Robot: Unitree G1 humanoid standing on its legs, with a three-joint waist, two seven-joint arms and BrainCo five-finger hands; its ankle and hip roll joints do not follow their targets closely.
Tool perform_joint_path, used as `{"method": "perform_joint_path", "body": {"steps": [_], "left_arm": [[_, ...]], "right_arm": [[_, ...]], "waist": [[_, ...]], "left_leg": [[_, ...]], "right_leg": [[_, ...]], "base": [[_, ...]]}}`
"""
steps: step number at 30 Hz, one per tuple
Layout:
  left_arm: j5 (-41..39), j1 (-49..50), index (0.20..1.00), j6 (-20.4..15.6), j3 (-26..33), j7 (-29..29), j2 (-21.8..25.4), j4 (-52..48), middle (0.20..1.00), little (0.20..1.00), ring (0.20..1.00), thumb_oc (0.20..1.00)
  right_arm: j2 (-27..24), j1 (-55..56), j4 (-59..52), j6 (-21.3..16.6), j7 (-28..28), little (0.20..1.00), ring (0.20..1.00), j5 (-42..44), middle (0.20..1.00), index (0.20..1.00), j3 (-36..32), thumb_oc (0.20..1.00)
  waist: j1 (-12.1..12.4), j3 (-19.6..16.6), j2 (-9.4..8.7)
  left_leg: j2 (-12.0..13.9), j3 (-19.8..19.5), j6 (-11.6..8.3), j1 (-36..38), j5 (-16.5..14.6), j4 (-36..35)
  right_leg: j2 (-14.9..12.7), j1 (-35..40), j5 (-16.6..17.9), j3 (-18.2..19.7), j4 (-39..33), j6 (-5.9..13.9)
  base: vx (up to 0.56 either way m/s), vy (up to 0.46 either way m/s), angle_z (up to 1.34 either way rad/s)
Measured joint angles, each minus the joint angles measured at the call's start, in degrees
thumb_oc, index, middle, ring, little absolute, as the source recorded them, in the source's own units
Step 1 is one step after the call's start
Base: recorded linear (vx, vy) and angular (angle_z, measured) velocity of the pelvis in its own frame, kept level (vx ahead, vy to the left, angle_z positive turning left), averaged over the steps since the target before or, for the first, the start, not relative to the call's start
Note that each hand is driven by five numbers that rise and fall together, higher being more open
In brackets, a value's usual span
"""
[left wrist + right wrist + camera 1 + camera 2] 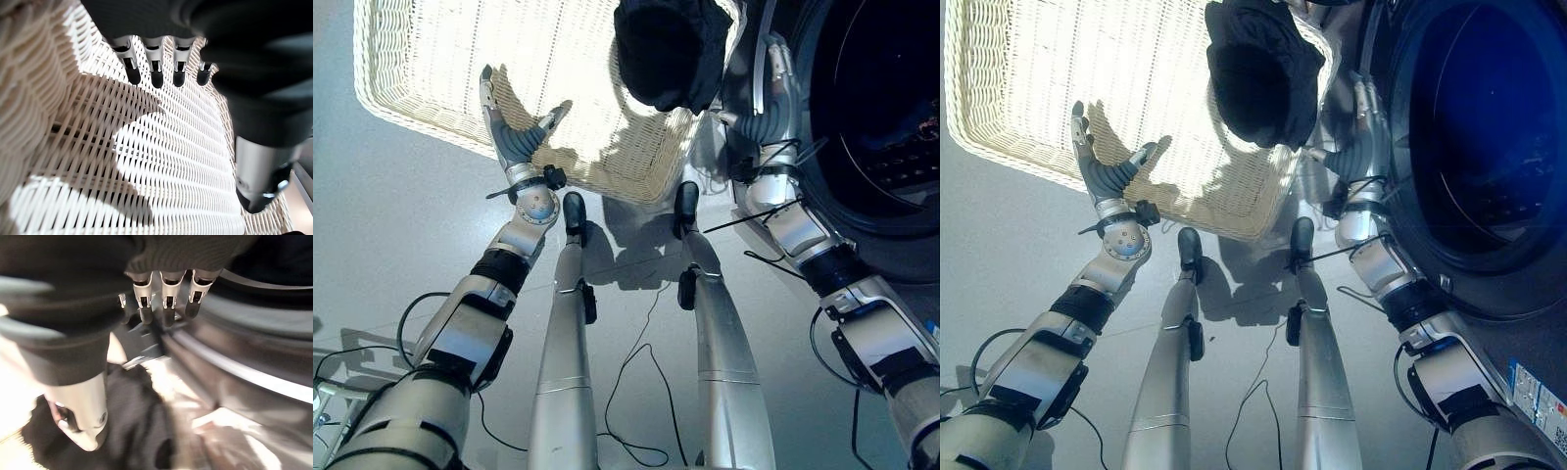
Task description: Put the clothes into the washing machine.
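1. One dark garment (668, 51) visible, draped over the far right corner of the wicker basket (421, 93), beside the washing machine (1474, 147). Not yet inside the drum.
2. Left robot hand (514, 132) held above the near rim of the basket, fingers straight and spread, thumb apart, holding nothing. Left wrist view: fingertips (155, 78) clear of the woven basket floor, no cloth under them.
3. Right robot hand (1363, 137) raised between the garment and the machine's round opening, fingers fairly straight, nothing gripped. Right wrist view: garment (127, 421) just below the thumb, apart from the fingers; metal door ring just past the fingertips.
4. Basket floor bare apart from the dark garment at the corner; no other clothes seen there.
5. Drum interior dark; contents not legible, so earlier loads cannot be confirmed.
6. Progress estimate: possibly near the end, with one item left to transfer. Remaining: close right robot hand on the garment, lift clear of the basket rim, carry through the opening, release inside.
7. Risk noted: loose cloth likely to snag on wicker or hang over the door ring.
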Motion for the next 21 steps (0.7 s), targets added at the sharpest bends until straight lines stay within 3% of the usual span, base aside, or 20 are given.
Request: {"method": "perform_joint_path", "body": {"steps": [13,18,21], "left_arm": [[-1.3,-2.1,1.000,0.0,-1.5,-0.9,-0.7,2.6,1.000,1.000,1.000,1.000],[-1.8,-3.5,1.000,-0.2,-1.7,-1.7,-1.2,3.6,1.000,1.000,1.000,1.000],[-2.4,-4.6,1.000,-0.9,-2.5,-2.6,-1.5,4.4,1.000,1.000,1.000,1.000]], "right_arm": [[1.3,-12.5,9.3,4.7,-0.5,1.000,1.000,-0.9,1.000,1.000,9.1,1.000],[2.0,-17.0,16.1,8.2,-1.3,1.000,1.000,-0.7,1.000,1.000,12.1,1.000],[1.8,-19.3,21.2,12.3,-1.0,1.000,1.000,2.1,1.000,1.000,14.1,1.000]], "waist": [[2.9,-0.1,0.12],[3.8,-0.1,0.21],[4.9,-0.1,0.26]], "left_leg": [[0.0,-1.2,-0.81,0.5,0.9,0.0],[-0.3,-2.3,-1.06,0.4,1.2,-0.1],[-0.3,-2.6,-1.13,0.2,1.2,-0.1]], "right_leg": [[-0.3,-0.3,-1.2,-1.0,3.0,-0.65],[-0.6,-0.3,-1.9,-1.8,3.8,-0.90],[-0.8,-0.4,-2.1,-2.4,4.2,-1.02]], "base": [[0.00,-0.012,0.04],[0.01,-0.008,0.05],[0.01,-0.008,0.04]]}}
